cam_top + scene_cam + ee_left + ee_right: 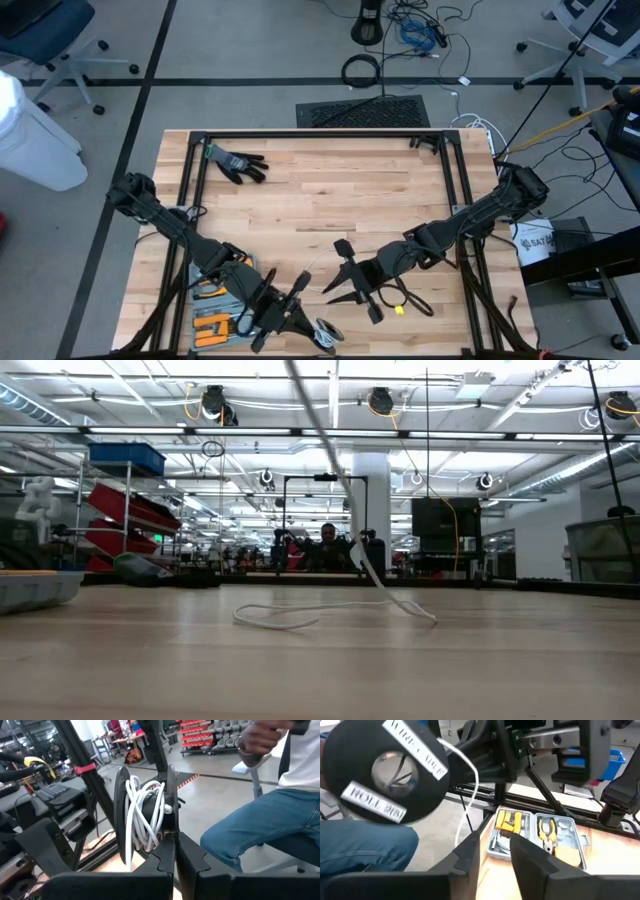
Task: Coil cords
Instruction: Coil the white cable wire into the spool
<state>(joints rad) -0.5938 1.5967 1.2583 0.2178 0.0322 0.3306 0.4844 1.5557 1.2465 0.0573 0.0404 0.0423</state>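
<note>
Table (320, 190): pale wood-plank top inside a black frame, seen whole from above.

Left arm (165, 225): reaches from the table's left edge toward the near edge, forearm low and angled inward. Left gripper (300, 325): at the near edge, fingers pressed together on the black spool (145, 815), which it holds edge-on in its wrist view.

Right arm (480, 215): stretches from the right edge toward the table's near middle. Right gripper (345, 280): just beside the left gripper, jaws parted, pinching nothing; fingers (470, 852) point past the spool.

Person (280, 815): seated beyond the near edge, blue jeans and white top, one hand raised.

Tool case (540, 840): open grey tray at the near left corner, beside the left arm. Contents: yellow-handled pliers (547, 832); an orange-yellow item (509, 821) in the neighbouring compartment, kind not clear.

Black glove (238, 163): lying flat near the far left corner, well apart from both grippers.

Spool (385, 772): round black puck with a pale centre. White labels on the face, only partly legible: roughly "WIRE CABLE" on one, "ROLL" with more characters on the other.

White cord (145, 812): several turns wound on the spool hub; the free end runs from the spool down to the table, lying in a loose loop (300, 618) in the low view.
</note>
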